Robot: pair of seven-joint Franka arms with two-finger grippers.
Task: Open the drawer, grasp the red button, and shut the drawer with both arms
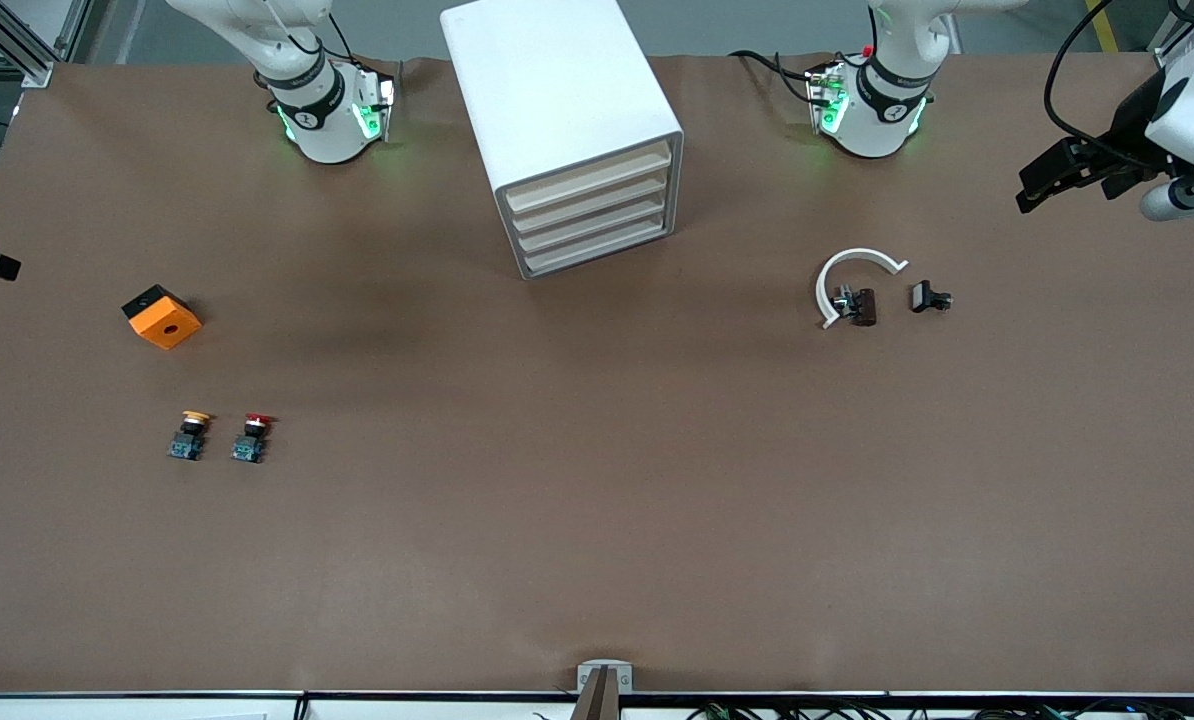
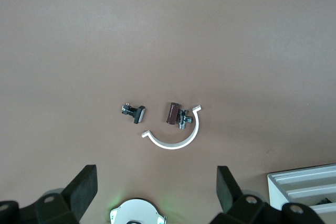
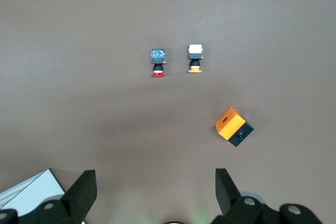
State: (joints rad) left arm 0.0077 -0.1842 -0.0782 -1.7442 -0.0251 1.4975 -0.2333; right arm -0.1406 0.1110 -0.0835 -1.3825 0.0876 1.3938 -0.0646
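The left end effector (image 1: 1032, 195) is held spread above the left arm's bench (image 1: 597, 520) end; the right end effector (image 3: 155, 195), likewise spread, is raised over the bench near the button (image 3: 157, 62).

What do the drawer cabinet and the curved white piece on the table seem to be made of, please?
The cabinet looks like smooth matte white plastic, with rounded moulded edges and an even sheen, though painted metal is possible. The curved white piece also looks like plastic: thin, uniform, softly glossy.

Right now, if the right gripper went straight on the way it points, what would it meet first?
The right gripper, fingers open, points down at the brown table. It would likely meet bare tabletop first, short of the red-capped push button and beside the orange cube with a hole. Depth is unclear.
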